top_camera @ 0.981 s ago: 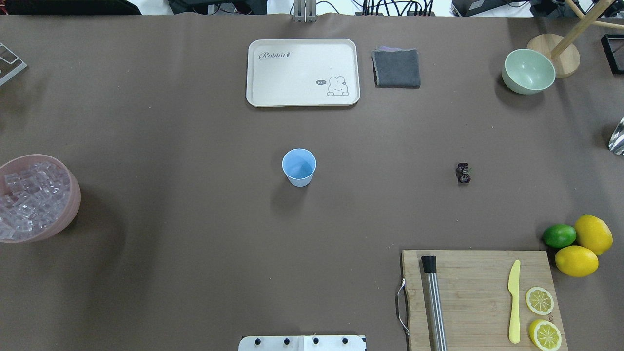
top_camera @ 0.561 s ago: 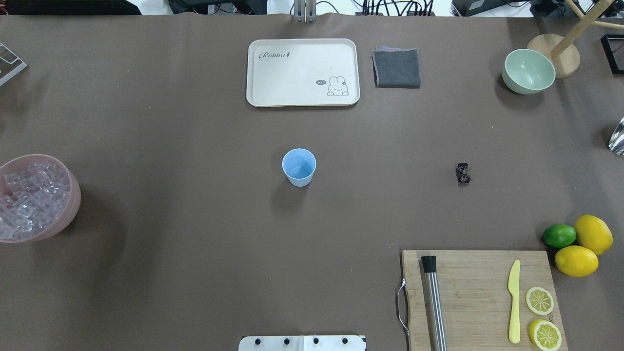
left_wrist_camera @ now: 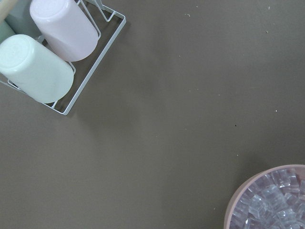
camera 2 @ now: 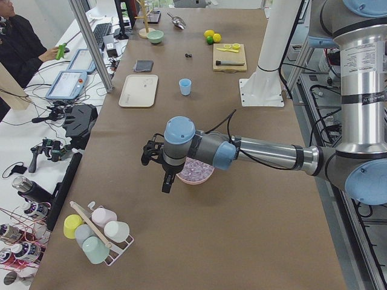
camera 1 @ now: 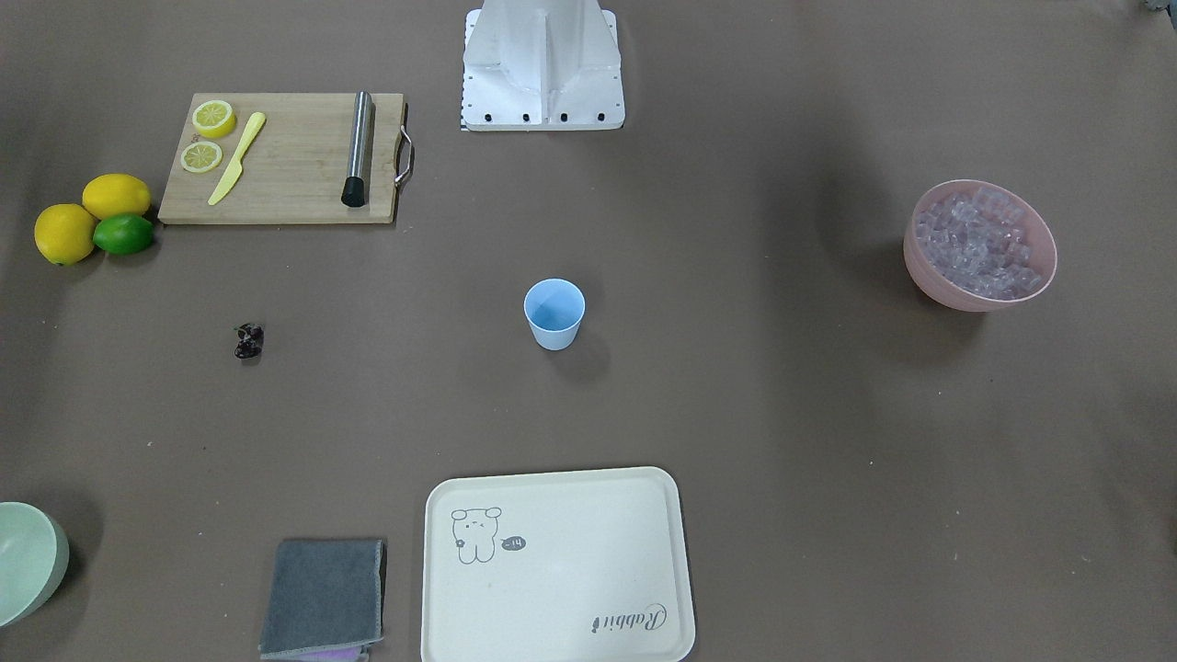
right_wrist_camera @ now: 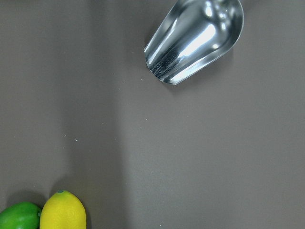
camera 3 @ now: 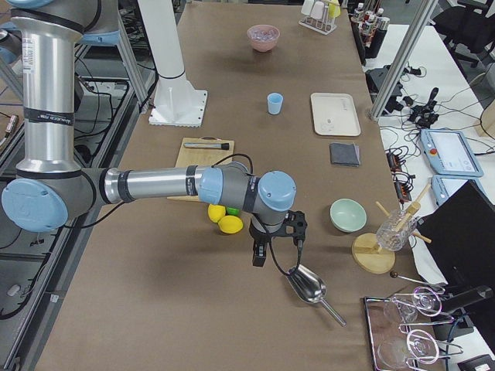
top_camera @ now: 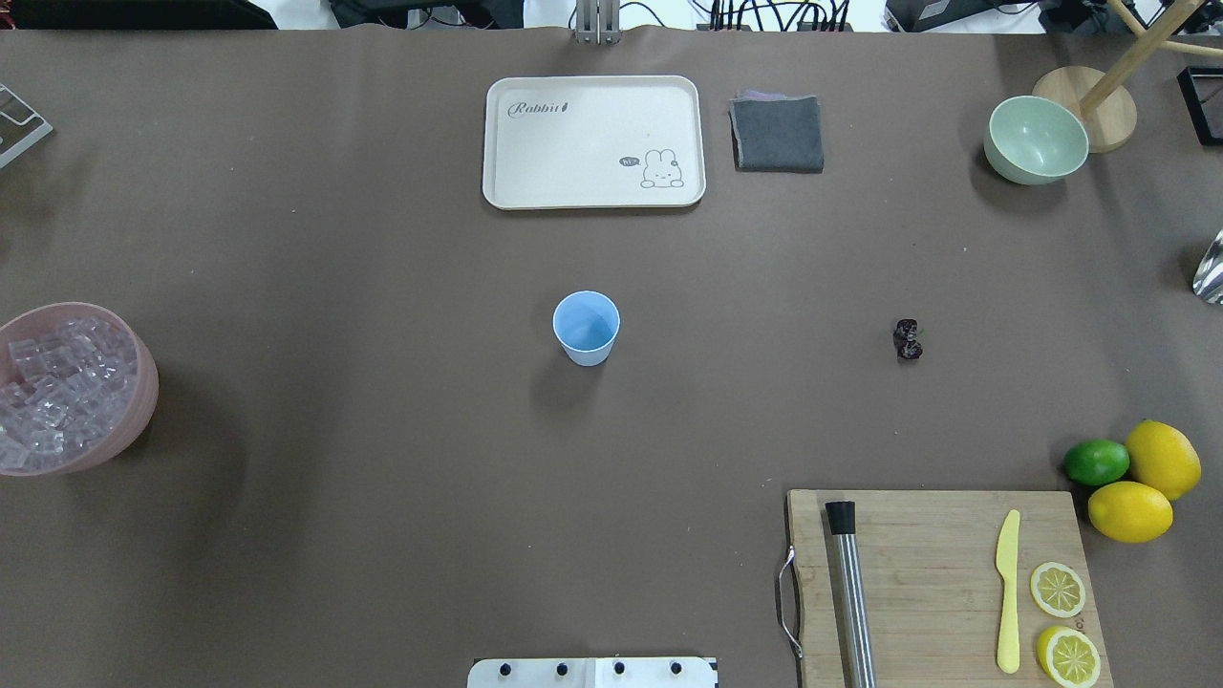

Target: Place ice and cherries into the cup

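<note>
Layout first. The cup (top_camera: 586, 325) stands upright and empty at mid-table, well apart from both my grippers and between them, which I read as deliberate: either arm can reach its open mouth. The ice (top_camera: 57, 392) is heaped in a pink bowl (top_camera: 145, 401) just beside my left gripper (camera 2: 165, 182); in the left wrist view the bowl's rim only cuts the lower right corner, so the tool hangs off to one side of it, not over it. On the gripper's other side is a wire rack (left_wrist_camera: 95, 67) with a pink cup (left_wrist_camera: 64, 28) and a mint cup (left_wrist_camera: 35, 67) lying in it. The cherries (top_camera: 908, 339) lie loose on the table between the cup and my right gripper (camera 3: 260, 252), nearer the cup's side than mine, so I judge them to be the right arm's job and the ice the left's. Off to one side of the right gripper lies a metal scoop (right_wrist_camera: 195, 38), bowl side up; a lemon (right_wrist_camera: 63, 211) and a lime (right_wrist_camera: 19, 217) sit near, touching each other. Pose: both arms reach low toward opposite table ends, forearms about level, wrists bent so the tools point down at bare table. Neither holds anything that I can see. Finger spacing: both grippers are wide open. Nothing is in the cup yet.
</note>
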Controlling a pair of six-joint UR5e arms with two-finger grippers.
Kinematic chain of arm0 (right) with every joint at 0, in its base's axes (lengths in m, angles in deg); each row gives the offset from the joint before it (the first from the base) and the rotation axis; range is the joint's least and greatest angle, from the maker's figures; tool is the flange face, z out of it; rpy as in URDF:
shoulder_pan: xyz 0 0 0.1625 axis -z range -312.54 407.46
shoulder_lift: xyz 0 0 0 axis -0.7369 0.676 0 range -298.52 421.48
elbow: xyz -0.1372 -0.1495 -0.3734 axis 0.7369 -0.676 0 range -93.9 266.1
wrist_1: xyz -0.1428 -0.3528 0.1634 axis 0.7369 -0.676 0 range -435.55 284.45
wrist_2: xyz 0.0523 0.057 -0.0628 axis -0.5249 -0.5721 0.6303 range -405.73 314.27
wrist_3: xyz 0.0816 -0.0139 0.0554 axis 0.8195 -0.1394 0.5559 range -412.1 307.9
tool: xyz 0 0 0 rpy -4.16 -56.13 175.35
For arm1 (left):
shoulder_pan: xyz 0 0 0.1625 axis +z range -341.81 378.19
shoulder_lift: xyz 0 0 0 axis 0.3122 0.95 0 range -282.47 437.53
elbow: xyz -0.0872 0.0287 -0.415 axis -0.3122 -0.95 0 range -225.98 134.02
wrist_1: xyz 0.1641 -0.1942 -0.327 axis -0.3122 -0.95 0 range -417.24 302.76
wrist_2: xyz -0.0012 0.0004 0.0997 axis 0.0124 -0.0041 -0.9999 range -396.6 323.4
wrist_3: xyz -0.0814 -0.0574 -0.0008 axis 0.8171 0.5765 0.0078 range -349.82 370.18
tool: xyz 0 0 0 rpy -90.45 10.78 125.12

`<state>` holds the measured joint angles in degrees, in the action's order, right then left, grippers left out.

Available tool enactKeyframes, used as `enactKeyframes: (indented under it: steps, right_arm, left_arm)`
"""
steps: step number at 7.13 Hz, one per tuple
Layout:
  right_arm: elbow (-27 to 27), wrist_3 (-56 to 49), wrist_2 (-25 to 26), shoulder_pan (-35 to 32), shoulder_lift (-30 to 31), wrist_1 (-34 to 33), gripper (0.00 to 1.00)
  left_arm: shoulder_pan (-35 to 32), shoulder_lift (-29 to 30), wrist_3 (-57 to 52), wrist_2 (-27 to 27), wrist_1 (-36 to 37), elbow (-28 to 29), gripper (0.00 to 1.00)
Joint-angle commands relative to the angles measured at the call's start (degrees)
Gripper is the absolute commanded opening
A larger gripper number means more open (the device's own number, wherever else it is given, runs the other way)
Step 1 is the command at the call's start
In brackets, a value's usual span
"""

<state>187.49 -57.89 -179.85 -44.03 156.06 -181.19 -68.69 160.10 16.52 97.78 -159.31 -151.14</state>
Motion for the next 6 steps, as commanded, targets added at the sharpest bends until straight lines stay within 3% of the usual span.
enactKeyframes:
  steps: [1, 3, 4, 5, 6]
  right_arm:
    - [0.38, 0.0, 0.0, 0.0, -0.09, 0.0, 1.0]
    - [1.26, 0.0, 0.0, 0.0, 0.0, 0.0, 1.0]
    - [1.7, 0.0, 0.0, 0.0, 0.26, 0.0, 1.0]
    - [2.31, 0.0, 0.09, 0.0, 0.61, 0.0, 1.0]
    - [2.32, 0.0, 0.09, 0.0, 0.53, 0.0, 1.0]
  left_arm:
    - [1.1, 0.23, -0.01, 0.09, -0.14, -2.31, 0.98]
    - [2.77, 1.36, 0.51, -0.26, -0.06, -8.1, 0.98]
    - [4.26, 4.85, 1.39, -0.26, 0.03, -6.13, 0.98]
    - [8.62, 5.75, 2.88, -0.18, -2.58, 0.33, 0.98]
    - [9.45, 5.94, 3.06, 1.83, -6.61, 1.7, 0.98]
